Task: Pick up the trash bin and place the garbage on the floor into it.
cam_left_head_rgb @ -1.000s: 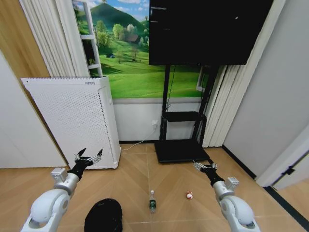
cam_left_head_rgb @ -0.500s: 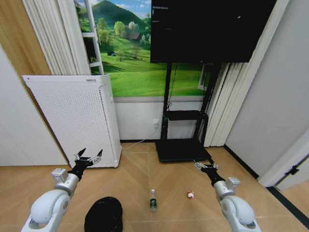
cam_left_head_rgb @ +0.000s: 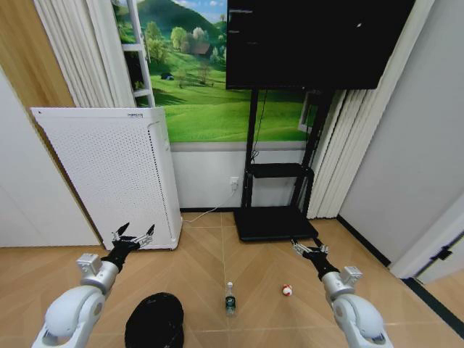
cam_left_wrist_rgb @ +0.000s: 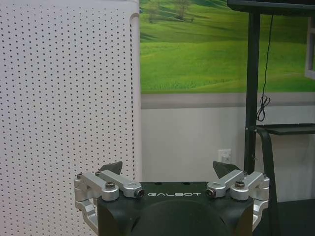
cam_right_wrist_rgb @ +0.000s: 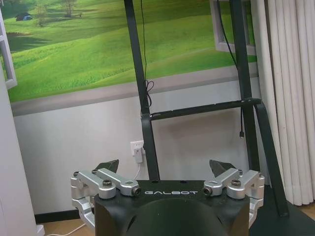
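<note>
I judge the trash bin [cam_left_head_rgb: 154, 321], at seven o'clock, light and stiff; I would grip its rim. Both pincers, left [cam_left_head_rgb: 133, 237] and right [cam_left_head_rgb: 309, 250], stand wide and empty.

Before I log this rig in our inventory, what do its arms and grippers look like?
Both arms have glossy white rounded shells ending in a silver-grey wrist block and a black forearm section. The left gripper and right gripper match: a black housing marked GALBOT in pale letters, silver metal linkage bars with bolts, and dark pointed fingertips. No cables show on them.
</note>
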Controlling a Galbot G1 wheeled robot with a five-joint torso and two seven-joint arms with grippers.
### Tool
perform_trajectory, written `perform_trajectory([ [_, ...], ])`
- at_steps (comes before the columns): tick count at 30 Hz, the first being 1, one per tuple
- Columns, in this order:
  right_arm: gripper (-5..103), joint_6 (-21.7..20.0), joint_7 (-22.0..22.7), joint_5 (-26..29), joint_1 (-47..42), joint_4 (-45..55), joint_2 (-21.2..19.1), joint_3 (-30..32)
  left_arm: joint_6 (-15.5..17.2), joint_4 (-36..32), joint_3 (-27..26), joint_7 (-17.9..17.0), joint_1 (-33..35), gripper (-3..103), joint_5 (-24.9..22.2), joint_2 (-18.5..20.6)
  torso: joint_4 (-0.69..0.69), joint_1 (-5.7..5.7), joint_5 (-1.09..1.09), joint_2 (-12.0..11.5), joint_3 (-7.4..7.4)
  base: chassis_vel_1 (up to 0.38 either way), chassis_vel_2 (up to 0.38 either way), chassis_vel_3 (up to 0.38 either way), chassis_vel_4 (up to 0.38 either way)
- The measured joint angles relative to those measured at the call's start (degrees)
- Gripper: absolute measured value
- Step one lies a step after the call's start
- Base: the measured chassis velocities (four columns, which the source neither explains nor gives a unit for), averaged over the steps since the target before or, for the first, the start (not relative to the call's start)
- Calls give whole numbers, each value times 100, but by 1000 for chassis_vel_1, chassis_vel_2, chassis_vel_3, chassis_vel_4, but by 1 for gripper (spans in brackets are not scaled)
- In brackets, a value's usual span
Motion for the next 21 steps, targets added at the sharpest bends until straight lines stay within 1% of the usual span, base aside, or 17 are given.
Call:
perform_trajectory([
  [5,100,0,0,5,-13,5,-6,2,-2,-8,-1,2,3,100,3,-4,0,-19,0,-64,-46,0,0,0,0],
  [7,100,0,-1,11,-20,14,-14,2,-4,-12,-1,17,4,100,5,-13,0,-50,0,-158,-108,0,0,0,0],
  [8,100,0,-1,11,-20,14,-14,2,-4,-12,-1,17,4,100,5,-13,0,-50,0,-158,-108,0,0,0,0],
  [10,100,0,-2,18,-20,15,-26,1,-11,-19,-1,50,18,100,21,-26,0,-78,0,-259,-182,0,0,0,0],
  [15,100,-9,-5,27,-34,21,-43,-10,-13,-19,-1,58,19,100,27,-39,0,-105,0,-346,-241,0,0,0,0],
  [17,100,-14,-7,29,-36,21,-49,-21,-22,-18,0,77,23,100,38,-60,0,-128,0,-429,-301,0,0,0,0],
  [21,100,-21,-7,32,-24,21,-57,-27,-26,-14,4,83,29,100,55,-70,0,-147,0,-501,-354,0,0,0,0],
])
